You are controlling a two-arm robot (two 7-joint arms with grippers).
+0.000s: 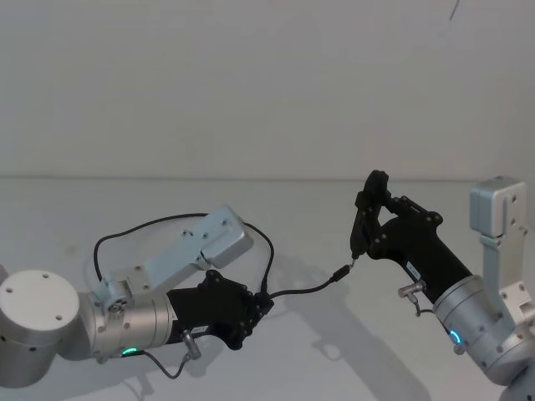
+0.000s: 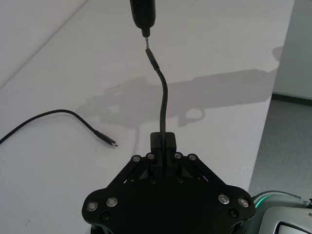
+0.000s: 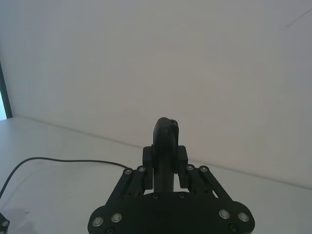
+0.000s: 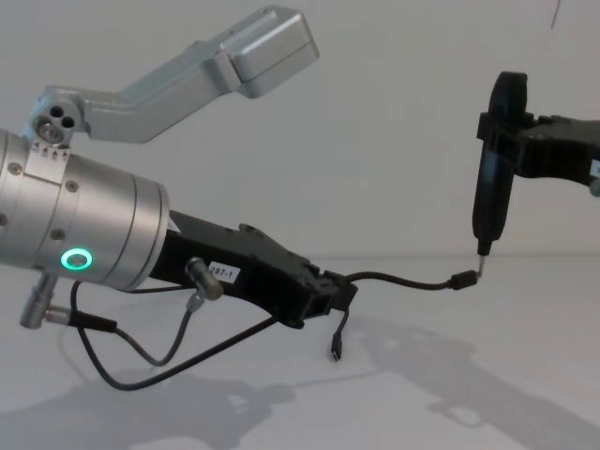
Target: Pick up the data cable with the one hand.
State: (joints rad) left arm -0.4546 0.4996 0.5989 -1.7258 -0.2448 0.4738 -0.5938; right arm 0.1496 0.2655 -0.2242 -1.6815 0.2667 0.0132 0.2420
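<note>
My left gripper is pinching the data cable a little way back from one plug, and that stretch is clear of the tabletop: in the chest view the cable leaves my fingertips and arcs through the air, with its shadow lying apart from it below. So I judge the pick as essentially made, at least for the held end. The plug at the free tip hangs out toward my right gripper, whose tool's thin metal point stands just at it; I cannot tell whether they touch. That right gripper is pressed together and holds a black tool. The other part of the cable loops back past my left arm, and its far plug lies on the tabletop. What is left, as I see it, is raising the cable until the trailing end comes off too.
</note>
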